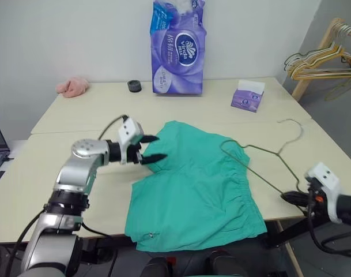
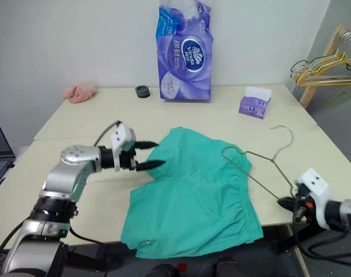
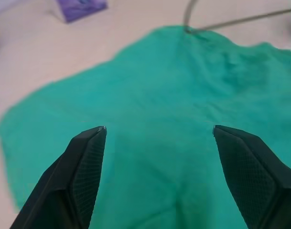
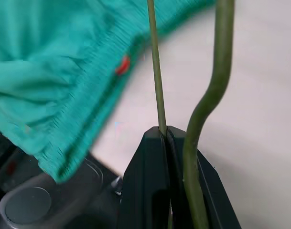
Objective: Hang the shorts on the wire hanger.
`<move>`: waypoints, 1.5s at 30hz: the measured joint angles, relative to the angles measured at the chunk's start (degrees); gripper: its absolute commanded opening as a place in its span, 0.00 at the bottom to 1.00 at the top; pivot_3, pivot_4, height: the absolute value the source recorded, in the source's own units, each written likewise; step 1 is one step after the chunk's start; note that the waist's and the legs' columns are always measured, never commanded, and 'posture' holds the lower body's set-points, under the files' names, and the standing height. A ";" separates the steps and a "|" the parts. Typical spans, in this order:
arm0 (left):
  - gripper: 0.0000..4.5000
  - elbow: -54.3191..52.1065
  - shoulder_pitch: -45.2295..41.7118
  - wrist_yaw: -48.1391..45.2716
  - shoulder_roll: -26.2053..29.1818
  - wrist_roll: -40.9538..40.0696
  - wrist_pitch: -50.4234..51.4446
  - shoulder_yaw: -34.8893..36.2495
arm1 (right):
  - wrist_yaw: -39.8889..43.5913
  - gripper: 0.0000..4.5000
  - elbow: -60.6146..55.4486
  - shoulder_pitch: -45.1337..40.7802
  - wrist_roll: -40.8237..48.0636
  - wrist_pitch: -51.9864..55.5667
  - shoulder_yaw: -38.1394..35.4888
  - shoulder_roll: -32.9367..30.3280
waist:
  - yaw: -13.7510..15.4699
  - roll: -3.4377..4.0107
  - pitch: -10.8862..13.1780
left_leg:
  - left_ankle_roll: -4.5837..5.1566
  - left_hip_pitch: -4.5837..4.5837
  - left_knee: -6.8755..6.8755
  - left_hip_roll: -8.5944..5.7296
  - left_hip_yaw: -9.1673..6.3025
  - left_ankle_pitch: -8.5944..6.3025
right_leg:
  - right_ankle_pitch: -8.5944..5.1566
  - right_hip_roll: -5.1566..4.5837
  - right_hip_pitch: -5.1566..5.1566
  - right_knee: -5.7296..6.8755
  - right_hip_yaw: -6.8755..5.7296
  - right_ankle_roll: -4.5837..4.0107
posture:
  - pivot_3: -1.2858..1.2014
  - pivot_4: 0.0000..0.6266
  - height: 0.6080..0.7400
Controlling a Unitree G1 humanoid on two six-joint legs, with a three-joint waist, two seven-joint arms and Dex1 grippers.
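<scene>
Lower right: right gripper [image 1: 291, 198] pinched shut on the wire hanger [image 1: 261, 151] at the table edge. Centre frame: shorts [image 1: 195, 187] spread flat, hanger corner lying over the cloth. Left gripper [image 1: 154, 148] spread wide over the cloth. Risk: thin wire twisting free, dragging fabric floorward.

Soft, even room light falls on the table [image 1: 77, 190], with faint shadows and no glare. Both wrist views look blurred, perhaps from closeness.
</scene>
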 measured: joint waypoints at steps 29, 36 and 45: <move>0.84 -2.28 -1.00 -0.14 -3.03 0.73 0.32 -4.65 | -9.36 0.00 -2.12 5.47 14.86 13.10 -4.94 7.53 | -1.31 0.30 -0.26 | 0.05 0.08 -0.04 0.06 0.19 -0.03 | -0.20 0.46 0.08 -0.12 0.20 0.31 | 0.45 0.07 1.00; 0.84 -2.19 -0.99 0.57 -2.90 0.87 -0.28 -4.55 | -9.27 0.00 -0.56 5.88 16.29 13.94 -6.00 6.08 | -1.22 0.29 -0.27 | 0.05 0.08 -0.03 0.06 0.19 -0.03 | -0.20 0.45 0.08 -0.12 0.21 0.32 | 0.45 0.07 1.00; 0.84 -1.19 -0.99 0.81 -2.78 0.93 -1.04 -4.55 | -10.97 0.00 2.31 8.20 19.88 16.09 -10.21 9.31 | -1.27 0.29 -0.27 | 0.06 0.08 -0.04 0.06 0.20 -0.04 | -0.20 0.45 0.08 -0.13 0.22 0.32 | 0.45 0.08 1.00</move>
